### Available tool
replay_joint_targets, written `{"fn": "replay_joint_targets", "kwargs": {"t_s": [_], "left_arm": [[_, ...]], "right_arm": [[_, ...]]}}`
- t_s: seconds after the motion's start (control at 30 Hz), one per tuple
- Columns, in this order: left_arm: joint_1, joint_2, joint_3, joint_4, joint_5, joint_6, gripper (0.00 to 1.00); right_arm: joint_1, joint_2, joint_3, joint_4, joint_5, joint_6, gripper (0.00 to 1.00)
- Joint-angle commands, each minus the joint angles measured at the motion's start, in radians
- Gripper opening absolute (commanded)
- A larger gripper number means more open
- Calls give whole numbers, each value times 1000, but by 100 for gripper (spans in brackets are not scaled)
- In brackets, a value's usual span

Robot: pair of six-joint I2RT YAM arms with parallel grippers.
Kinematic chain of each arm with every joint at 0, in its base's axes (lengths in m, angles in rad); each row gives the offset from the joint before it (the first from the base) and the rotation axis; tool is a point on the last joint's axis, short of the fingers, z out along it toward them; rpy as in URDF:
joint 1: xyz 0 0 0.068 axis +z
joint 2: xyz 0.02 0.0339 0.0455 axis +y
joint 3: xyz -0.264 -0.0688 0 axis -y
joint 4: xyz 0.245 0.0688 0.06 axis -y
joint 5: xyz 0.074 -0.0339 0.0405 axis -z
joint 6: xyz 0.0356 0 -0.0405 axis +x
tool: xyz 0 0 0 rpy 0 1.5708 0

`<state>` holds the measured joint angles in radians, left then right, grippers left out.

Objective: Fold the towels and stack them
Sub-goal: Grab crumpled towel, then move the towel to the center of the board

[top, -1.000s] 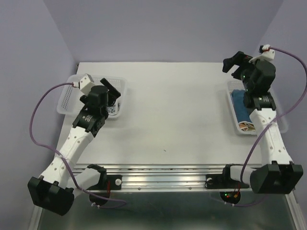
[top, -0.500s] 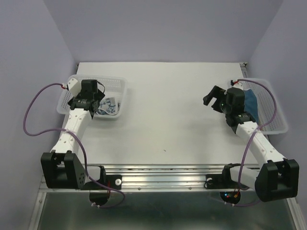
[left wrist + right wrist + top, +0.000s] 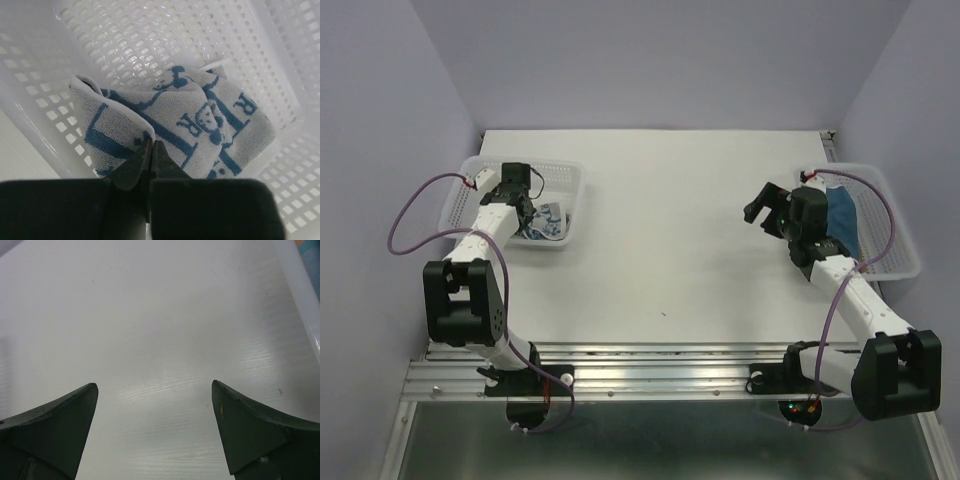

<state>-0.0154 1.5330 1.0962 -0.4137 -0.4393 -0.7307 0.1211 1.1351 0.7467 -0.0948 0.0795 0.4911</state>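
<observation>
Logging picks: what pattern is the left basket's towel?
Pale grey towel with blue figures, letters; left wrist view.

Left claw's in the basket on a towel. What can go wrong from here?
1. Left claw pinches only a thin fold edge of the white-and-blue towel; it may slip on lifting.
2. Towel sits bunched against the basket wall; pulling could drag the basket.
3. Right claw hangs open over the table, too far to help.

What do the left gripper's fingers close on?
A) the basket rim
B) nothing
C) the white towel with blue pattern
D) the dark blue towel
C: in the left wrist view the left gripper has its fingers pinched together on the near edge of the white towel with blue pattern, which lies in the left basket.
</observation>
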Motion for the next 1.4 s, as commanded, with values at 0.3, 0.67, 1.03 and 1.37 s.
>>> {"fn": "replay_joint_targets", "kwargs": {"t_s": [0.3,0.67,1.03,1.37], "left_arm": [[5,-270,21,209,102,146,0],[-61,-508,209,463,663,235,0],[-610,-329,558,520,824,300,0],[-689,-252,351,484,447,359,0]], "right_arm": [[0,-64,-56,81,3,15,100],[2,-192,-110,133,-64,50,100],[2,-339,-130,35,8,86,100],[0,-442,-89,-149,195,41,100]]}}
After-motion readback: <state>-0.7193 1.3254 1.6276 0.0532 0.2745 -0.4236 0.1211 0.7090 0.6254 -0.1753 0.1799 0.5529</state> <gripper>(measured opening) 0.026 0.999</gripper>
